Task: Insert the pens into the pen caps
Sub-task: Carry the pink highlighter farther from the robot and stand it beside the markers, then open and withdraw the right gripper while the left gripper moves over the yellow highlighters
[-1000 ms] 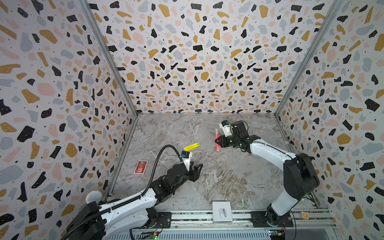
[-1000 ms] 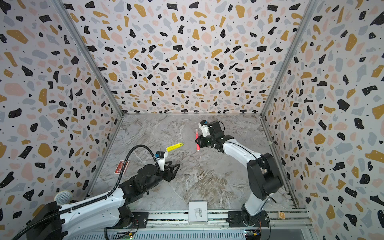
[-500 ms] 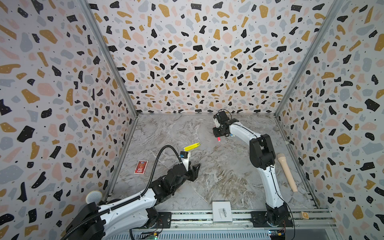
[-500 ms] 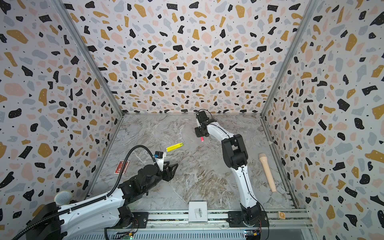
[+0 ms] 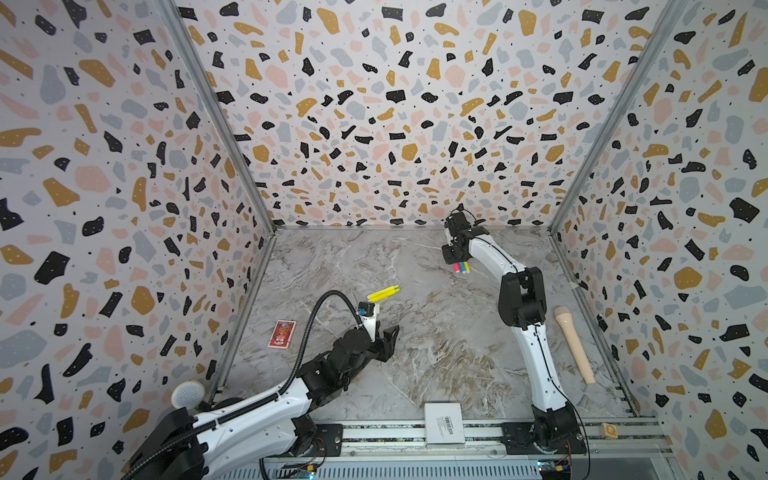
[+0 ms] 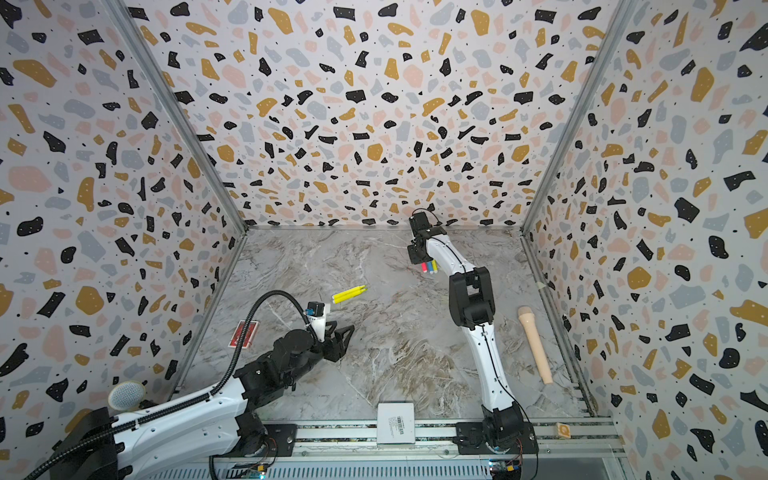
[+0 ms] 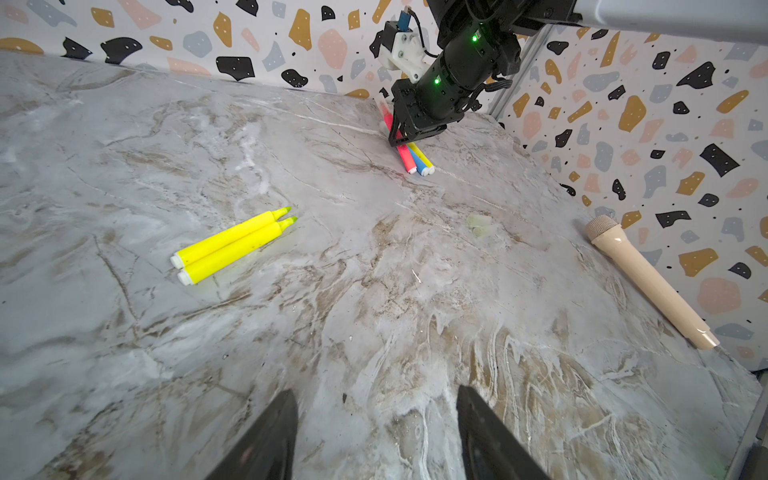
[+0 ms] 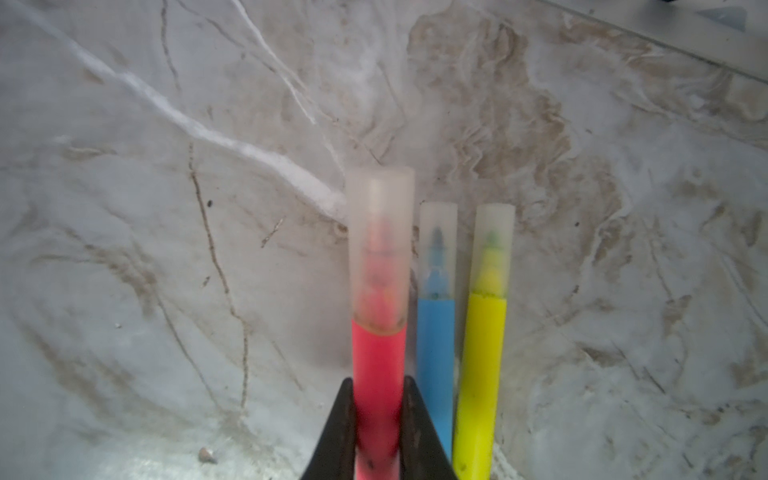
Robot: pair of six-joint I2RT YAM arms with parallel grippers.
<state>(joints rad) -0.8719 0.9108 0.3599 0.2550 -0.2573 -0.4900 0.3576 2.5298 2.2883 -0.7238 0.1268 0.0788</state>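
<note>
As far as can be judged, you have three of the five done. The slim pink-red plastic pen (image 8: 378, 357) wears its frosted translucent cylindrical cap (image 8: 380, 245) and is pinched at the barrel by the right fingers (image 8: 417, 428), closed tight on it, at the far side of the veined grey marble-look counter (image 7: 374, 311). Just beside it lie the blue pen (image 8: 435, 332) and a bright yellow pen (image 8: 482, 353), both capped the same way. Left for you are the two bright yellow pens (image 7: 232, 245), touching and parallel nearer the middle with their chisel tips bare, and two small clear caps (image 7: 478, 226) lying loose, well apart from them. The left fingers (image 7: 266, 440), black and tapered, stand half apart over bare counter, holding nothing. The barrels look smooth, hard and round, so they will probably roll.
</note>
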